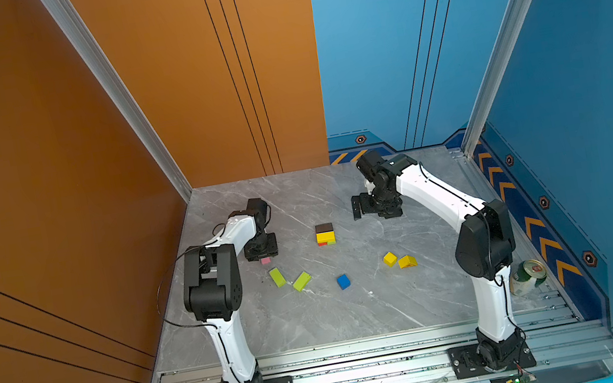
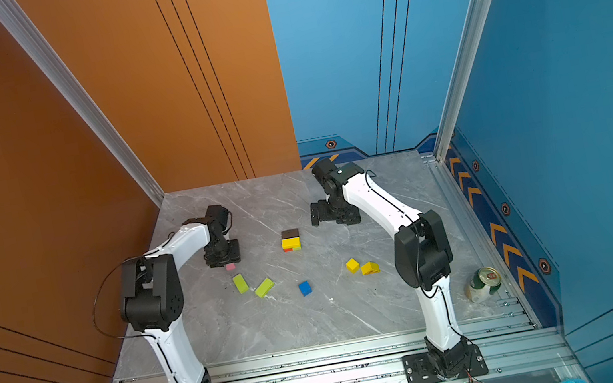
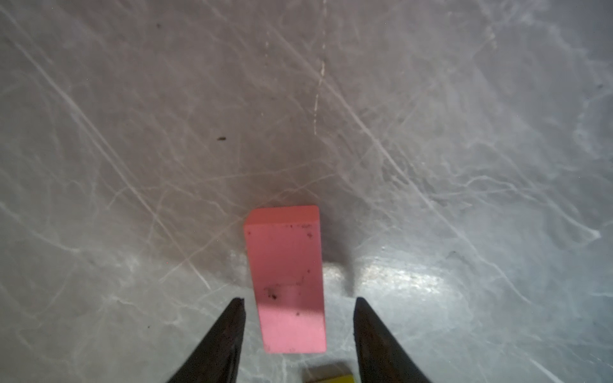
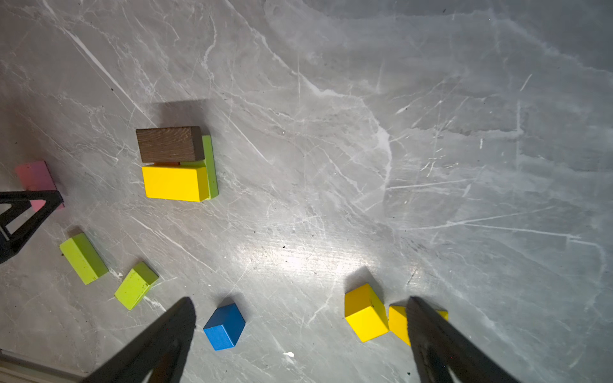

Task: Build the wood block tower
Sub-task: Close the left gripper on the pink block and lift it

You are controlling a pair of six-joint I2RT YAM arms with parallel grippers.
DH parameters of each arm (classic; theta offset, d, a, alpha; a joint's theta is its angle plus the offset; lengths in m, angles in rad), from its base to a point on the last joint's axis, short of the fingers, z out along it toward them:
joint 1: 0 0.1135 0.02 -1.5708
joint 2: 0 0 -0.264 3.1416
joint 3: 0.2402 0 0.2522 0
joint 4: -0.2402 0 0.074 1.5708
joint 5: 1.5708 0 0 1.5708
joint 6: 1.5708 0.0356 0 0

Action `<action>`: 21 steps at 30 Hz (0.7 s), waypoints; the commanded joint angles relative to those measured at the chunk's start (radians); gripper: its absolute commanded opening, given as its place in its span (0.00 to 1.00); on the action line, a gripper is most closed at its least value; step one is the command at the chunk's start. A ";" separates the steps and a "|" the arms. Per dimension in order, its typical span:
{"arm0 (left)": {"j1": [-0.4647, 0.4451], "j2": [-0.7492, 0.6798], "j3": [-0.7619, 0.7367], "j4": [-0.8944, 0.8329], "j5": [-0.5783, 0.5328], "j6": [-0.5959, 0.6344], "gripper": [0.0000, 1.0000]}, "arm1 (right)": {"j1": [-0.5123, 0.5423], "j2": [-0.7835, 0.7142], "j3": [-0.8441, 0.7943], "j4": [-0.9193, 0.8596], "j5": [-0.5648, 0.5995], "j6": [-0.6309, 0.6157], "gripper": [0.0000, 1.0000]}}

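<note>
Walls: flat matte panels with thin black stripes, orange wall [image 1: 38, 161] at 9 o'clock, blue wall [image 1: 530, 79] at 3.
Table [image 1: 359, 318]: grey marble-look slab with white veins, glossy and finely scratched in the wrist views.
Arms: white shells and black joints, bolted to a ribbed aluminium rail [image 1: 368, 372] at 6 o'clock.

Left gripper [image 3: 298, 299]: points down at 9 o'clock of the tower. Its black tapered fingers [image 3: 232, 331] stand apart, with the pink bar [image 3: 287, 282] lying flat between them. Bare table shows on both sides, so nothing is clamped.
Right gripper [image 4: 301, 299]: at 2–3 o'clock of the tower, fingers spread wide with nothing between them.

Tower [image 1: 325, 235]: near table centre and low. A brown bar [image 4: 169, 144] with visible wood grain and a glossy yellow bar [image 4: 174, 182] lie side by side on top. A lime bar [image 4: 210, 165] lies crosswise beneath them.

Loose painted blocks, placed from the tower:
- Two lime bars [image 1: 277, 277] [image 1: 301, 281] at 7–8 o'clock.
- Blue cube [image 1: 343, 281] at 6.
- Yellow cube [image 1: 390, 259] at 4, with the prism [image 1: 407, 261] just beside it.

Can [image 1: 525, 277]: green and white, at 4 o'clock on the table edge.

Hard to see:
- Red piece [image 1: 322, 244] is only a sliver under the tower.
- The pink bar is mostly covered by the left gripper in both top views.
- The prism is half hidden behind a finger in the right wrist view.
- A yellowish corner [image 3: 331, 378] is cut off by the frame and cannot be identified.
- The can is partly hidden behind the right arm.
</note>
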State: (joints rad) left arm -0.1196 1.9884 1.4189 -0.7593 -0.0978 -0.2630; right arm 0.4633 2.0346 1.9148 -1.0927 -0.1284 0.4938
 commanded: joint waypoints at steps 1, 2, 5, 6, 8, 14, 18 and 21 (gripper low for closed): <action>0.014 -0.003 -0.011 -0.012 -0.019 -0.036 0.52 | 0.012 -0.055 -0.022 -0.036 0.032 -0.004 1.00; 0.015 0.004 -0.011 -0.009 -0.016 -0.037 0.50 | 0.012 -0.062 -0.027 -0.035 0.036 -0.004 1.00; 0.015 0.012 -0.009 -0.008 -0.016 -0.041 0.43 | 0.013 -0.087 -0.045 -0.030 0.047 -0.004 1.00; 0.015 0.012 -0.009 -0.006 -0.016 -0.041 0.39 | 0.012 -0.093 -0.050 -0.029 0.049 -0.004 1.00; 0.016 0.014 -0.010 -0.004 -0.017 -0.043 0.33 | 0.012 -0.104 -0.058 -0.028 0.052 -0.007 1.00; 0.022 0.023 -0.024 0.013 -0.008 -0.044 0.28 | 0.011 -0.136 -0.067 -0.027 0.060 -0.025 1.00; 0.027 0.030 -0.034 0.027 0.004 -0.046 0.30 | 0.008 -0.166 -0.089 -0.025 0.070 -0.035 1.00; 0.028 0.035 -0.041 0.034 0.006 -0.050 0.33 | 0.005 -0.198 -0.112 -0.015 0.077 -0.038 1.00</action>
State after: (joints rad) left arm -0.1047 1.9888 1.4136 -0.7467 -0.1005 -0.3042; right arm 0.4732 1.8854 1.8240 -1.0916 -0.0883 0.4747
